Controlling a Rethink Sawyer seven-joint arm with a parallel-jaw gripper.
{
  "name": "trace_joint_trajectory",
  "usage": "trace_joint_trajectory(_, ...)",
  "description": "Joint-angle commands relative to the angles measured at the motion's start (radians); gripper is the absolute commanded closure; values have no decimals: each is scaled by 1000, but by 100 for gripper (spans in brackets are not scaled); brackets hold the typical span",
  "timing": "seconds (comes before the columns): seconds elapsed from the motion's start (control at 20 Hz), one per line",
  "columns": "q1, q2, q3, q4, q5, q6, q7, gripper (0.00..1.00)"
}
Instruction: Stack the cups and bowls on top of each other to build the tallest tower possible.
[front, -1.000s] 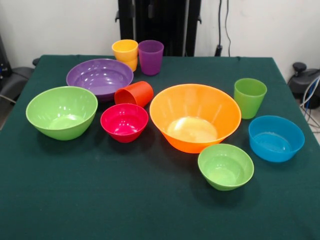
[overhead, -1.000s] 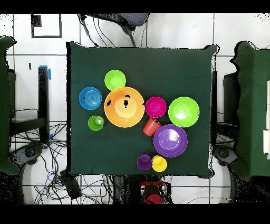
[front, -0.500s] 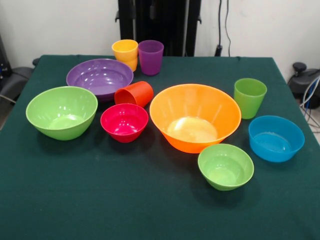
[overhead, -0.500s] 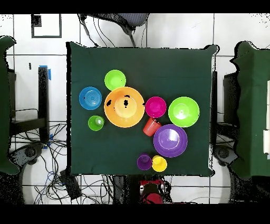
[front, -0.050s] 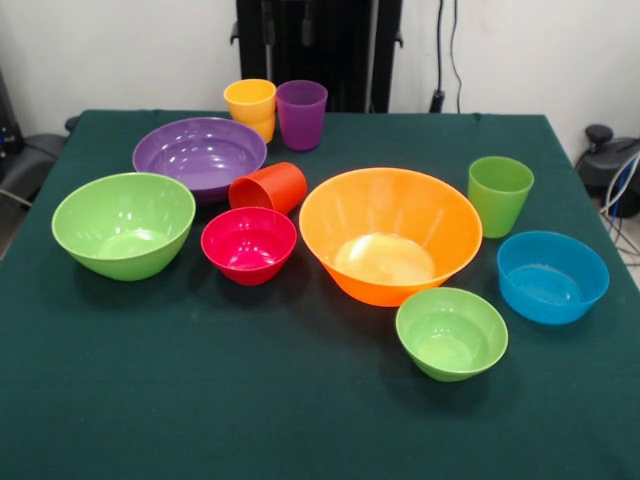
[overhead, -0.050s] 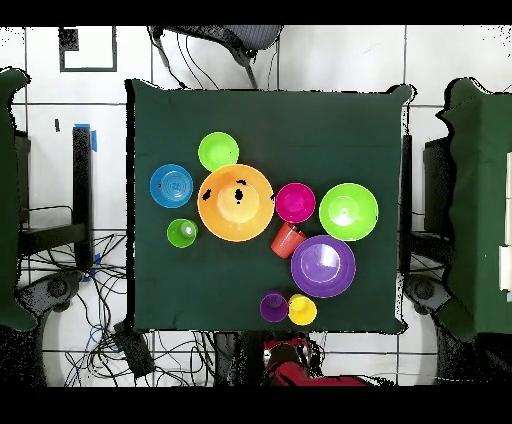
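Observation:
Every piece sits singly on the green cloth, and no tower is in view. The large orange bowl (front, -0.050s: 390, 235) (overhead, -0.050s: 236, 203) is in the middle. Around it are the purple bowl (front, -0.050s: 200, 155), large green bowl (front, -0.050s: 123, 223), pink-red bowl (front, -0.050s: 249, 243), small green bowl (front, -0.050s: 451, 332) and blue bowl (front, -0.050s: 552, 276). The yellow cup (front, -0.050s: 250, 105) and purple cup (front, -0.050s: 301, 113) stand together at the far edge. The green cup (front, -0.050s: 499, 194) is upright on the right. The orange-red cup (front, -0.050s: 268, 188) lies on its side against the purple bowl. The open gripper shows beyond the table's far edge.
The dark pedestal (front, -0.050s: 318, 45) rises behind the table's far edge. A red piece of the arm (overhead, -0.050s: 300, 368) shows at the bottom of the overhead view. Cables (overhead, -0.050s: 105, 335) lie on the tiled floor, and other green-covered tables (overhead, -0.050s: 475, 200) stand to both sides.
In the overhead view, the red arm piece at the bottom edge has stretched out to the right. The cups and bowls have not moved.

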Motion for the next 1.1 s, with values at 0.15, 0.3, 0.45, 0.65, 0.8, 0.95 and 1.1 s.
trace_joint_trajectory(0.15, 125, 133, -44, -162, 4, -38, 89, 0)
trace_joint_trajectory(0.3, 163, 154, -71, -176, 19, -59, 98, 0)
trace_joint_trajectory(0.45, 185, 179, -90, -193, 23, -72, 102, 0)
trace_joint_trajectory(0.65, 208, 211, -107, -213, 27, -89, 105, 0)
trace_joint_trajectory(0.8, 216, 214, -103, -224, 16, -57, 96, 0)
trace_joint_trajectory(0.95, 208, 206, -90, -229, 5, -35, 91, 0)
trace_joint_trajectory(1.1, 195, 193, -72, -229, -2, -14, 88, 0)
